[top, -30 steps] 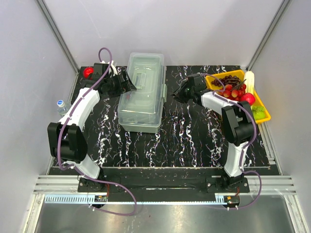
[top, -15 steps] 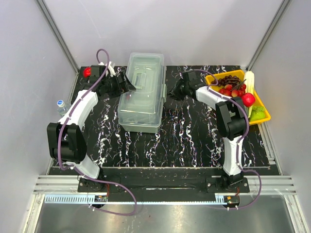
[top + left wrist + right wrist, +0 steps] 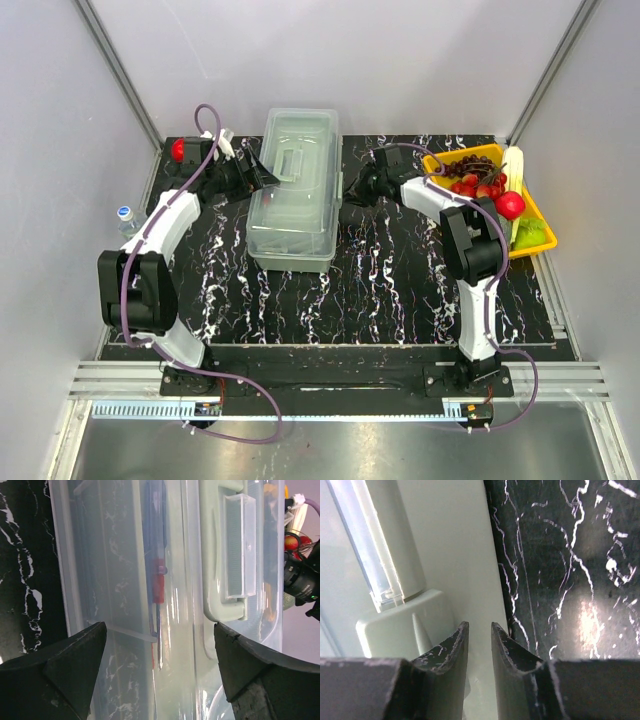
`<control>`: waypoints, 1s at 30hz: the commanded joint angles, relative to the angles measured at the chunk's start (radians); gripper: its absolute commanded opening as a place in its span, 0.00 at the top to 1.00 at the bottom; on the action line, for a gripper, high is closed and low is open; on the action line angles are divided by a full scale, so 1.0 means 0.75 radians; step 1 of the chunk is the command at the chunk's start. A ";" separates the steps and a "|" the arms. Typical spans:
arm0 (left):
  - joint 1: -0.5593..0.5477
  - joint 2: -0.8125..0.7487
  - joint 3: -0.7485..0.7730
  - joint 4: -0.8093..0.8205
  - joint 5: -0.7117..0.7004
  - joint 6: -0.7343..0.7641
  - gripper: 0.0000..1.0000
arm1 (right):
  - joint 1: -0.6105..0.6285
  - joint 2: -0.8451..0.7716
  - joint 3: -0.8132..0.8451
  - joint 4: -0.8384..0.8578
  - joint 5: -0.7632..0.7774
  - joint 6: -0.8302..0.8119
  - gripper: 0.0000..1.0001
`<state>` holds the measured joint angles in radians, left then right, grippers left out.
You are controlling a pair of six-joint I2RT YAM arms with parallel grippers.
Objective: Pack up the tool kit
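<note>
**Closed toolbox flanked by both grippers**

At the far left, off the mat's edge, stands a small water bottle (image 3: 124, 217) with a blue cap. A red object (image 3: 181, 149) sits in the far left corner, partly behind the left arm's cable. I cannot tell what it is.

The left gripper (image 3: 160, 627) reaches in from the left with its jaws spread wide and nothing between them. The toolbox (image 3: 290, 215) lies just beyond its fingers. The translucent grey-green toolbox sits left of centre on the mat, lengthwise toward the back wall, with its lid down and the lid handle (image 3: 227, 550) flat. A red and dark-blue tool (image 3: 158, 575) shows dimly through the lid.

The right gripper (image 3: 480, 626) is at the box's right side beside the latch (image 3: 405, 625). Its jaws stand only a narrow slit apart, with nothing seen clamped.

Further right, near the right arm, a yellow tray (image 3: 541, 217) holds red fruit and dark grapes.

Everything rests on a black, white-veined mat (image 3: 390, 270). Plain grey walls (image 3: 400, 60) enclose it.
</note>
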<state>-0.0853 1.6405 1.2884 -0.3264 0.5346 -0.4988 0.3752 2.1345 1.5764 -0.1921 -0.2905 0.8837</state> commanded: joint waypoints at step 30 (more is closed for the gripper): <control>0.005 -0.146 0.252 -0.457 -0.414 0.103 0.01 | -0.128 -0.575 -0.304 -0.204 0.493 -0.274 0.22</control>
<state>-0.1150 1.6249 1.4322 -0.5621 0.3428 -0.4679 0.2722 1.8729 1.3746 -0.3042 -0.0425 0.7742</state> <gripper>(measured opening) 0.987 0.746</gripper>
